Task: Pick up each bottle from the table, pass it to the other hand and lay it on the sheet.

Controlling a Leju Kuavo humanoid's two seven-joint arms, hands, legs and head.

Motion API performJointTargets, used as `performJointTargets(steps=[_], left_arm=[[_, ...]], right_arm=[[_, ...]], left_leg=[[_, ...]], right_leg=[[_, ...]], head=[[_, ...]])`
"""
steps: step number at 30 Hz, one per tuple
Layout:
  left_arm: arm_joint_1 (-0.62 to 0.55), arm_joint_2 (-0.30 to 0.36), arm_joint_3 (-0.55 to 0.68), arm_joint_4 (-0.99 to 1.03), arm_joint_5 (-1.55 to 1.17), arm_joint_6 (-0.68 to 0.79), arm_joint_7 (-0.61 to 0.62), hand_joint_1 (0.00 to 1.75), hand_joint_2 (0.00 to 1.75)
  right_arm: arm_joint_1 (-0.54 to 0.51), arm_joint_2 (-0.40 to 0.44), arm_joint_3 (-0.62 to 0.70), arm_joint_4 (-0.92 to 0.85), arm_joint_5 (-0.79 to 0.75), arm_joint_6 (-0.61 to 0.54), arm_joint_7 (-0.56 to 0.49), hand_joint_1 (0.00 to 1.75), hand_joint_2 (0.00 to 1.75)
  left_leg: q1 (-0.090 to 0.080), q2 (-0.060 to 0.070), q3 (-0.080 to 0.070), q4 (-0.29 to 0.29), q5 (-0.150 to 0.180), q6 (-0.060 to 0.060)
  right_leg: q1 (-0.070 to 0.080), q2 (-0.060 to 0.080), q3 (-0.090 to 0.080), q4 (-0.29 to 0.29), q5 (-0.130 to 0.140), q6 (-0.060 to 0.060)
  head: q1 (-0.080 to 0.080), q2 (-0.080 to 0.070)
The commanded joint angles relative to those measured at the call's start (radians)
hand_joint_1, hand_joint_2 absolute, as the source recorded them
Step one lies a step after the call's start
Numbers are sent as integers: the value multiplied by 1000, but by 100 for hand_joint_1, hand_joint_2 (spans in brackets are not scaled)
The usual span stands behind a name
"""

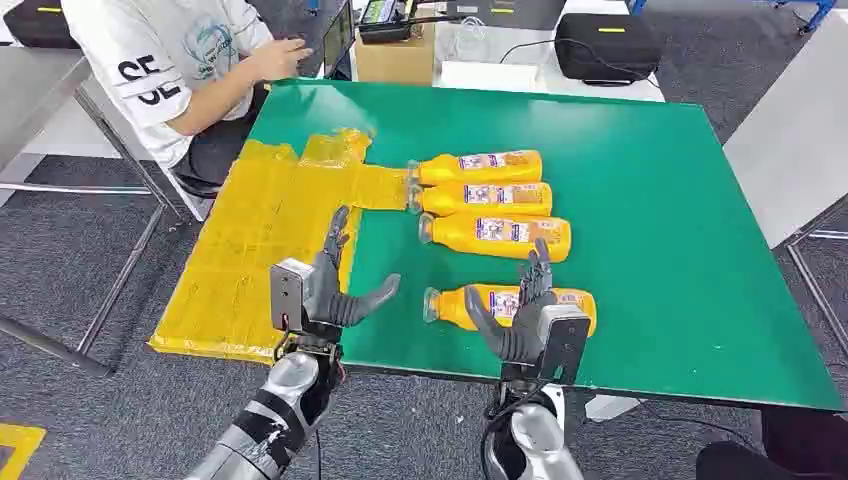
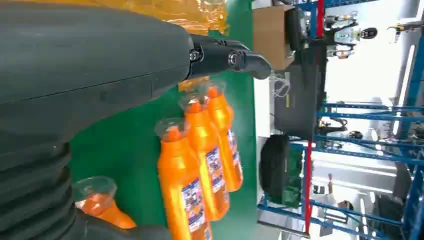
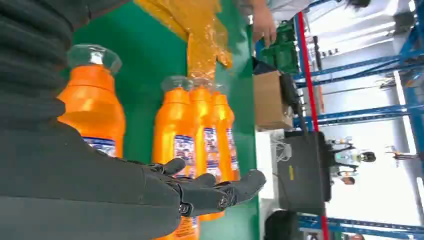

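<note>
Four bottles lying on green table (image 1: 650, 180), none on yellow sheet (image 1: 260, 250) yet. Nearest bottle (image 1: 480, 303) just beyond right hand (image 1: 525, 318) (fingers spread, nothing held). Left hand (image 1: 325, 285) likewise released. Risk judged: round bottle could be nudged, rolled off near edge.

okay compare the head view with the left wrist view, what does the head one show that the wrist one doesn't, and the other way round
Head view: a seated person at the table's far left corner, the right hand open over the nearest bottle, and the left hand open beside the yellow sheet.

Left wrist view: blue shelving and a dark round object beyond the table.

Both: the green table, the row of three orange bottles, the nearest bottle's clear cap, part of the sheet, a cardboard box and a black case.
</note>
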Motion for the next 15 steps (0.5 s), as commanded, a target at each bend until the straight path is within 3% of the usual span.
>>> performJointTargets(steps=[1, 12, 15], left_arm=[[-10, 12, -13, 90, 1, -8, -20, 0, 175], [-50, 13, -16, 52, -30, 10, -26, 0, 175], [-47, 19, -11, 29, -35, 14, -18, 0, 175]], right_arm=[[-6, -9, -18, 86, -7, 13, -3, 0, 175], [-67, -7, -3, 71, 24, 11, -24, 0, 175], [-71, -9, 2, 52, 38, 4, -21, 0, 175]], left_leg=[[0, 1, 3, -1, -1, -1], [1, 3, 8, 1, -4, -2], [0, 2, 2, 0, -1, -1]], right_leg=[[0, 0, 3, -1, 0, -1], [2, 1, 7, 0, -3, -3], [1, 1, 2, 0, 0, -1]], head=[[0, 0], [0, 0], [0, 0]])
